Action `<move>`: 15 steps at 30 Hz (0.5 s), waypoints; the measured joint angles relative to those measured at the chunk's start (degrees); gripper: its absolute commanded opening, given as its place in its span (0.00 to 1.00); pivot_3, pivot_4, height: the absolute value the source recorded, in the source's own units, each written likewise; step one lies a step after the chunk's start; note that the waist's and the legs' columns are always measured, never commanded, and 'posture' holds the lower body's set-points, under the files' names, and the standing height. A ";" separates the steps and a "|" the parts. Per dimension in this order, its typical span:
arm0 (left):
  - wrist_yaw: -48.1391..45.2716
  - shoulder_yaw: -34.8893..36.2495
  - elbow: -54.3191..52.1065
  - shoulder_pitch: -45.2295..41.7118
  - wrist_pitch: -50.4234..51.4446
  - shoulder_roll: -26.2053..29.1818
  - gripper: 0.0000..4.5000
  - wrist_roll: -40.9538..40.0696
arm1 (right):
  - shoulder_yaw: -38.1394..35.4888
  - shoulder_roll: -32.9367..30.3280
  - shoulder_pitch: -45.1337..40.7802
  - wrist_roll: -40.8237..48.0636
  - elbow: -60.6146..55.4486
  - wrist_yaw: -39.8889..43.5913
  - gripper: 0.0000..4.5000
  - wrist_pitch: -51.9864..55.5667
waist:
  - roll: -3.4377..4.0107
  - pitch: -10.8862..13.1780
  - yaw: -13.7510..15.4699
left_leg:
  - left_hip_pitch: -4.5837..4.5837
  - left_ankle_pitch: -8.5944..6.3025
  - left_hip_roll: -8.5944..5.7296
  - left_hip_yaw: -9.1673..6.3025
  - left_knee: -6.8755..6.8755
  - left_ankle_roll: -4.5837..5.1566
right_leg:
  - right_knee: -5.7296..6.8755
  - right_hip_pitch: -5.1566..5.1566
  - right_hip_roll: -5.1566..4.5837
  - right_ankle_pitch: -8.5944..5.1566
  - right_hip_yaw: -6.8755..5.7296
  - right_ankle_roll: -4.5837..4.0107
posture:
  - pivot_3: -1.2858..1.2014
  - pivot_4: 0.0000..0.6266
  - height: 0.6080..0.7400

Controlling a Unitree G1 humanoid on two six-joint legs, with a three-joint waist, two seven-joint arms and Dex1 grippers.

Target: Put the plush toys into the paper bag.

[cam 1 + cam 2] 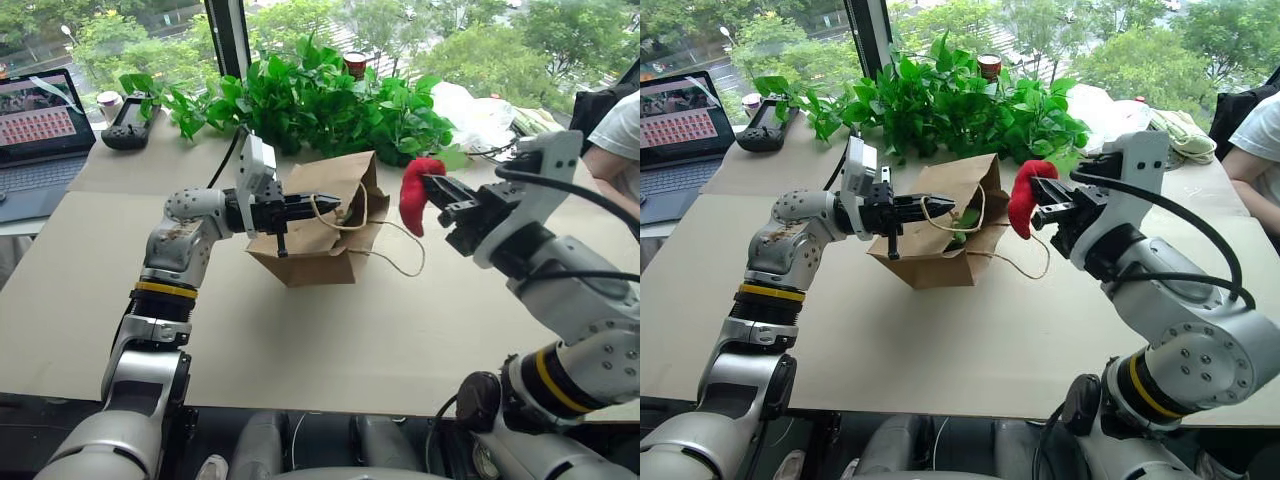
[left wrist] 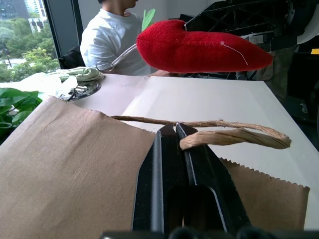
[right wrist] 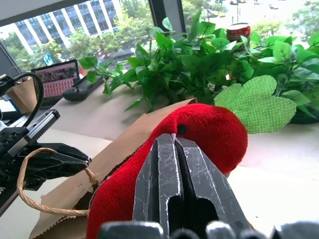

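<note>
Left arm comes in from the lower left of the head view, forearm angled up and the wrist bent so the left gripper (image 1: 325, 200) points sideways toward the middle of the frame. Its fingers are pressed together on a cord handle (image 2: 234, 137) of the paper bag (image 1: 320, 235), holding the bag's mouth up.

Right arm enters from the lower right, elbow bent, and the right gripper (image 1: 432, 193) pokes toward the bag from the right of centre. Its fingers are clamped on the red chili toy (image 1: 414, 194), which hangs in the air just right of the bag's open top, not inside it.

Hard to see much inside the bag. In the right eye view there's a bit of light green (image 1: 958, 222) through the opening, can't say for sure what it is. The chili's face is mostly hidden by the fingers; the right wrist view shows one dark eye (image 3: 182, 129) and a green dotted leaf (image 3: 256, 104).

The bag is brown, crinkled, sitting centre frame on the beige table (image 1: 300, 330), in front of the plants (image 1: 320, 100). A second cord loop (image 1: 400, 262) trails onto the table.
</note>
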 measured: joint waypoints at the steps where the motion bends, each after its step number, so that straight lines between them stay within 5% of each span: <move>1: 0.02 0.00 0.00 0.00 0.00 -0.01 0.00 0.00 | 0.64 0.46 -0.18 -0.06 0.65 -0.61 0.02 0.00 | 0.00 0.00 -0.01 | -0.03 0.00 -0.01 0.01 0.00 0.00 | 0.00 0.00 -0.01 0.01 0.00 0.01 | 0.52 0.24 1.00; 15: 0.28 0.00 -0.08 0.00 0.00 0.05 0.00 0.00 | 11.43 0.92 4.20 -5.81 5.81 -2.01 0.02 -0.15 | 0.01 0.00 -0.61 | 0.06 0.00 0.02 0.00 0.00 0.00 | -0.04 -0.03 0.10 -0.01 0.01 -0.01 | 0.52 0.24 1.00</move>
